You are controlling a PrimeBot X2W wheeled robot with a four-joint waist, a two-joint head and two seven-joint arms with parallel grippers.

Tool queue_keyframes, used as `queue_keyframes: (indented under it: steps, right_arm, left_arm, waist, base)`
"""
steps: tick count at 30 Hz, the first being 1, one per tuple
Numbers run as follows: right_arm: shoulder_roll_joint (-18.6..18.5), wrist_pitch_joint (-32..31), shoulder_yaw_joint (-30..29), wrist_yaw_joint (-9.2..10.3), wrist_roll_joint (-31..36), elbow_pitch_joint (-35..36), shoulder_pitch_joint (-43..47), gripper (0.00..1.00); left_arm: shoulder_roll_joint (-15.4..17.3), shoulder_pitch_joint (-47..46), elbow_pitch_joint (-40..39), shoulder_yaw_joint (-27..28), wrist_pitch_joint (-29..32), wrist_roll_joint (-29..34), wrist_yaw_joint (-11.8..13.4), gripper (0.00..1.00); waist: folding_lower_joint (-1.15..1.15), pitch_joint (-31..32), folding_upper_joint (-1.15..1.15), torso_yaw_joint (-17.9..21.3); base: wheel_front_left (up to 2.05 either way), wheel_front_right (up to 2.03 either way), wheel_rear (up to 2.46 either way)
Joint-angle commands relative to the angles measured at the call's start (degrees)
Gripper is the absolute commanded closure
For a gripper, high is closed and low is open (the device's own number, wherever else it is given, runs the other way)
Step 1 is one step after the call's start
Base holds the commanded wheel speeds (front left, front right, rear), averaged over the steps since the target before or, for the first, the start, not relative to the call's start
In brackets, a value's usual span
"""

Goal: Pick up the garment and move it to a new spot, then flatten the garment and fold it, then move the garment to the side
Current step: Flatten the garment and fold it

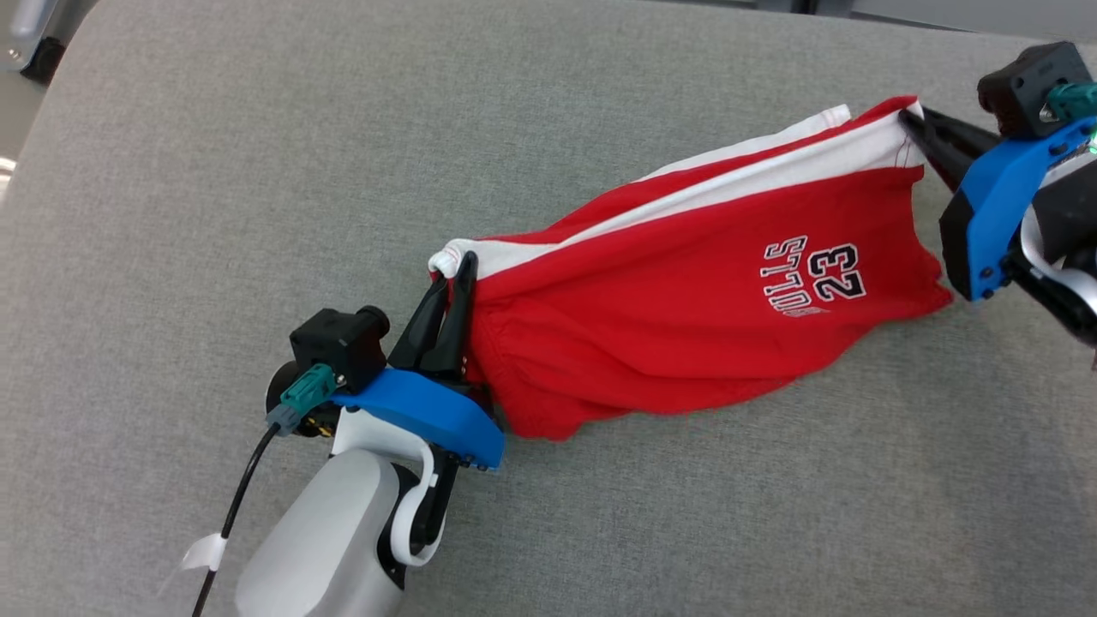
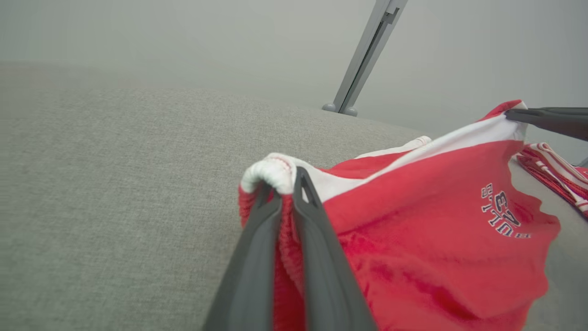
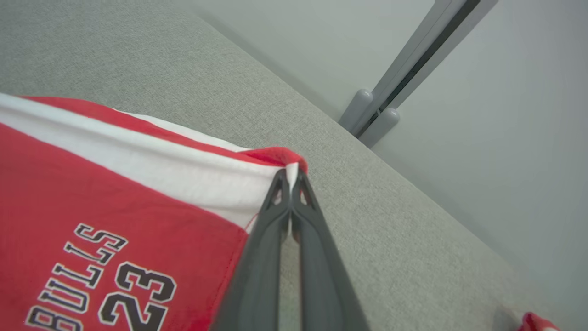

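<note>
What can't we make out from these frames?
Head view: back layer of the shorts, held between the left gripper and right gripper, is hidden by the front layer.
Left wrist view: striped cloth is cut off by the right edge; can't tell what it is.
Right wrist view: the print runs off the bottom edge; a red scrap is cut by the corner.
</note>
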State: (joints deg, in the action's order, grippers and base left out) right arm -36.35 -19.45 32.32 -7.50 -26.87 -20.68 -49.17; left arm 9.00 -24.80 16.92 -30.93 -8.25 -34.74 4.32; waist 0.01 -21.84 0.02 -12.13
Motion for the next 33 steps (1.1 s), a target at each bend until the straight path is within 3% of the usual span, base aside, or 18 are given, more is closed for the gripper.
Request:
queue_keyframes:
  steps: [1, 6, 7, 8, 17, 29, 33]
  right_arm:
    - [0.49, 1.35, 0.29, 0.01, 0.28, -2.74, -2.61, 1.00]
    - [2.07, 2.54, 2.34, 0.02, 0.30, -9.28, -6.27, 1.00]
    - [2.46, 2.64, 2.86, 0.02, 0.05, -10.09, -6.83, 0.62]
    - [2.86, 2.87, 3.11, 0.01, -0.28, -11.08, -7.29, 0.00]
    - [4.40, 4.92, 4.86, 0.00, -4.57, -16.49, -7.10, 0.00]
    - [7.14, 7.89, 0.40, 0.00, -11.96, -20.31, 1.03, 0.00]
    - [9.24, 10.43, -2.89, 0.00, -12.54, -23.62, 2.78, 0.00]
  left_arm:
    - [-0.59, -1.72, 1.31, 0.35, -0.77, -0.20, 0.48, 1.00]
    - [-2.39, -4.17, 5.26, -0.26, -1.34, -0.15, 0.62, 0.98]
    - [-2.73, -4.56, 5.96, -0.31, -1.47, -0.30, 0.54, 0.71]
    - [-3.01, -4.93, 6.57, -0.37, -1.54, -0.49, 0.45, 0.00]
    - [-3.92, -4.26, 9.22, -0.65, -3.21, -1.81, -0.91, 0.00]
    - [-0.82, 4.46, 5.72, 3.12, -6.88, -0.17, -1.53, 0.00]
    - [-0.75, 6.29, 3.25, 5.95, -6.94, 5.36, 0.83, 0.00]
  waist:
    - [-0.01, -1.34, -0.02, -1.62]
    - [-0.01, -2.11, -0.02, -2.97]
    - [-0.01, -2.21, -0.02, -3.09]
    - [-0.01, -2.33, -0.02, -3.16]
    - [-0.01, -0.65, -0.02, -2.37]
    - [-0.01, 5.54, -0.02, -0.54]
    - [-0.01, 6.26, -0.02, -0.82]
  base:
    - [0.00, 0.00, 0.00]
    - [0.00, 0.00, 0.00]
    - [0.00, 0.00, 0.00]
    - [0.00, 0.00, 0.00]
    - [0.00, 0.00, 0.00]
    - [0.00, 0.00, 0.00]
    - [0.00, 0.00, 0.00]
